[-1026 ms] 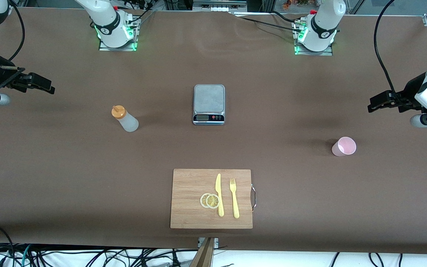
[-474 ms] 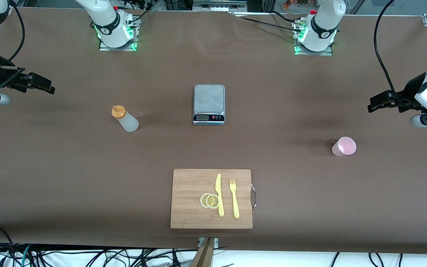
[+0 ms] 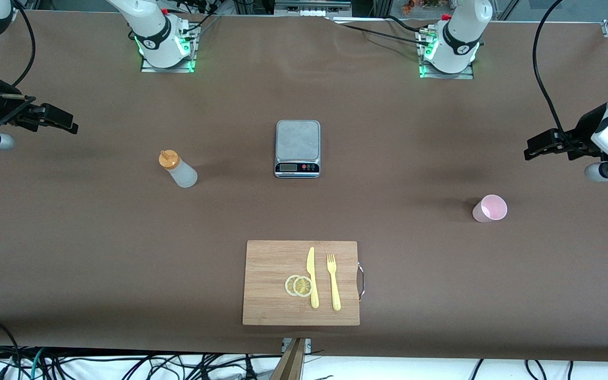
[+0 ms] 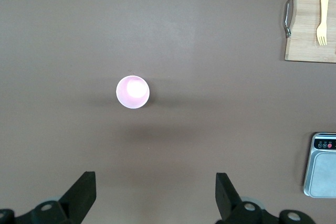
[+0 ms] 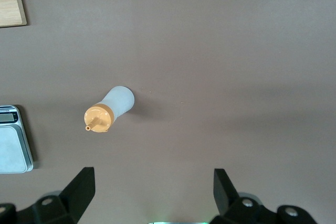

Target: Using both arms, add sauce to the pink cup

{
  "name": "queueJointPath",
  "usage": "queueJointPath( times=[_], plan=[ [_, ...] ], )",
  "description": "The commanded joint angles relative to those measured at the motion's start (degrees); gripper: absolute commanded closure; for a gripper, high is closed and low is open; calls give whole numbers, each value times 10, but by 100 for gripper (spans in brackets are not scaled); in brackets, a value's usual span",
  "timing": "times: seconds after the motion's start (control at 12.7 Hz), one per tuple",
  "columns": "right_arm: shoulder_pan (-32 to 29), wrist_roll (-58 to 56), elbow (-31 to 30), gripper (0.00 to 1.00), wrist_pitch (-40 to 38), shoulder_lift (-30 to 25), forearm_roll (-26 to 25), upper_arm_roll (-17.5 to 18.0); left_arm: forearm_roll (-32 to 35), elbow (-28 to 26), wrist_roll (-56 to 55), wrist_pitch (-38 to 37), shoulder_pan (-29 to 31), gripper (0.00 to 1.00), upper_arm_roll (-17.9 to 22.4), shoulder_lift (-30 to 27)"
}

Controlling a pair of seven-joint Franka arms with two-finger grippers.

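Right gripper [image 3: 69, 125]: up in the air at the right arm's end of the surface [image 3: 72, 253], fingers spread, nothing held. Sauce [image 3: 178, 169]: upright, at 9 o'clock from the scale [image 3: 297, 148], well apart, unobstructed. Cutting board [image 3: 272, 264]: at 6 o'clock from the scale; carries lemon slices [image 3: 298, 285], knife [image 3: 312, 277] and fork [image 3: 333, 281]. Pink cup [image 3: 490, 208]: upright, appears empty, toward the left arm's end. Left gripper [image 3: 533, 149]: aloft at 1 o'clock from the cup, fingers spread, nothing held.
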Motion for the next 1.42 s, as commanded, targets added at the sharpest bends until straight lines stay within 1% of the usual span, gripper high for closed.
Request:
queueJointPath(
  times=[0.0,0.39,0.55,0.71,0.87,1.11,1.34],
  plan=[
    [-7,4,8,0,-8,2,7,7,11,13,0,-11,1,0,3,4],
    [-7,4,8,0,-8,2,7,7,8,7,13,-5,24,0,7,34],
    [-7,4,8,0,-8,2,7,6,10,-4,55,16,30,0,7,60],
    [-7,5,8,0,-8,2,7,7,13,-17,80,45,33,0,8,84],
    [-7,4,8,0,-8,2,7,7,13,-41,93,95,51,0,8,98],
    [-7,4,7,0,-9,0,7,6,13,-65,114,152,57,0,8,136],
    [-7,5,9,0,-7,2,7,6,13,-111,133,230,67,0,12,156]
  ],
)
